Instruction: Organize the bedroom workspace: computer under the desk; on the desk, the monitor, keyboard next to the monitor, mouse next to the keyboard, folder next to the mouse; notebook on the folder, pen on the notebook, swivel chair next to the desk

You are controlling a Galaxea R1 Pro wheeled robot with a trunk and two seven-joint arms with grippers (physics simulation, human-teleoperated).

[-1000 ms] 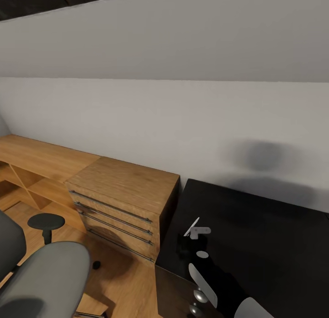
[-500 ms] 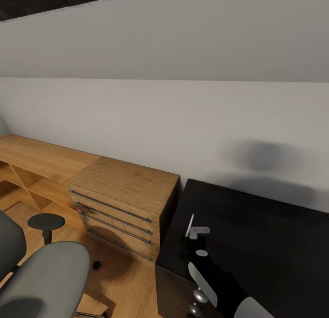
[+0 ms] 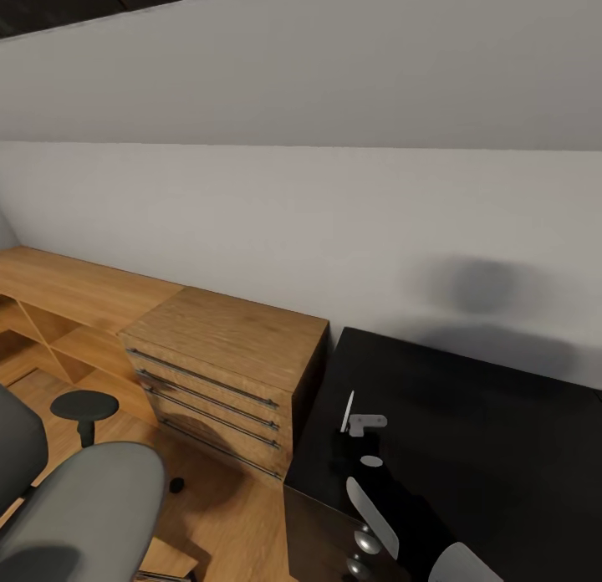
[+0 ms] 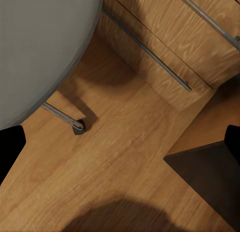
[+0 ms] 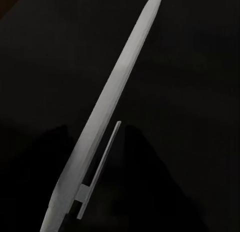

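Item, nearest: the swivel chair [image 3: 84, 507], grey seat and one black armrest [image 3: 84, 406], standing on the wood floor beside the desk's left end and close to it. Its seat is bare; no folder shows on it. Left gripper [image 4: 120, 147]: fingers spread wide, empty, hanging over the floor between the chair seat and a dark corner of the desk. Item: the desk [image 3: 485, 415], glossy black top, silver drawer knobs [image 3: 365, 542] on its near face. Over its left part, a slim silver-grey pen, with a small pale bracket just beside it. The right wrist view shows the same pen, pointed at one end, with its clip along it. Right gripper: dark fingers show on both sides of the pen, grip cannot be told. Beyond: low light-wood cabinet [image 3: 226, 356], then the white wall. Step judged in hand: bringing the pen over the desk to place it. The next move calls for setting it down level and stable, well in from the edge. Against one second ago: the pen leaned further to the right; now it stands nearly upright. Chair, desk and cabinet are unchanged.
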